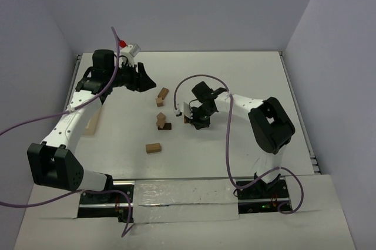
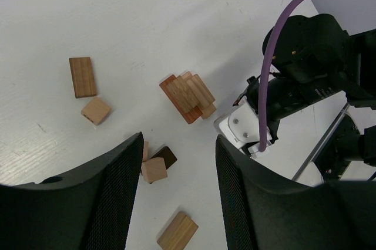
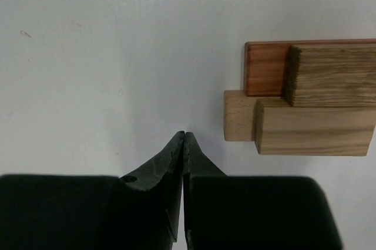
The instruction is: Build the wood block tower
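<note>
White tabletop [image 1: 247,80], pale lilac walls [image 1: 188,3], wood blocks [image 1: 153,148] scattered, left gripper [image 2: 178,156] apart, right gripper [image 3: 184,138] pressed together

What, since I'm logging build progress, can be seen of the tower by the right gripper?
The tower is a low stack of short wooden bricks, grain visible, on the white table. A reddish-brown brick and a pale tan brick lie side by side beneath; two tan bricks rest along them, shifted so the lower ends stick out. The right gripper, shut and empty, is beside it, not touching.
</note>
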`<move>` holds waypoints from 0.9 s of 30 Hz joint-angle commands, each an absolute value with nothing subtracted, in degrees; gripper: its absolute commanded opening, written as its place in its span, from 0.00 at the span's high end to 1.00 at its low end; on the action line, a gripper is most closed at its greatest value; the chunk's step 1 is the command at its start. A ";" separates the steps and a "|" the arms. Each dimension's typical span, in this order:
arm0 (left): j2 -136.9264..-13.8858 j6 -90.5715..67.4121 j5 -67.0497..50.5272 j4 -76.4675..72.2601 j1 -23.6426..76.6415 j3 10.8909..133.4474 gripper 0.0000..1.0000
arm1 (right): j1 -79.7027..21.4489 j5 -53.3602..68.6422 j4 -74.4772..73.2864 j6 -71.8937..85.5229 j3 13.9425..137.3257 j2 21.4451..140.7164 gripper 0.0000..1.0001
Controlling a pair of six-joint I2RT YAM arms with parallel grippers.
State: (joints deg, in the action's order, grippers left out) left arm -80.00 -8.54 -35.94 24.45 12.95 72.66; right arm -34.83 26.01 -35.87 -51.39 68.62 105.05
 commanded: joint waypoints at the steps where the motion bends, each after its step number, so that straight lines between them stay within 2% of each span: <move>1: -80.77 -7.91 -38.06 23.64 12.57 76.11 0.41 | -34.45 24.10 -37.01 -53.01 70.84 105.82 0.91; 6: -81.04 -8.18 -37.96 23.72 12.57 76.20 0.40 | -34.65 22.63 -35.54 -51.73 71.00 106.35 0.90; 27: -81.44 -8.09 -37.92 23.91 12.57 76.38 0.40 | -36.25 21.71 -32.96 -50.36 70.61 106.61 0.71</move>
State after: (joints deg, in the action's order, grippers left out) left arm -81.56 -8.54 -36.49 24.62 12.95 73.45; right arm -35.60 21.86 -34.07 -50.56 68.69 106.08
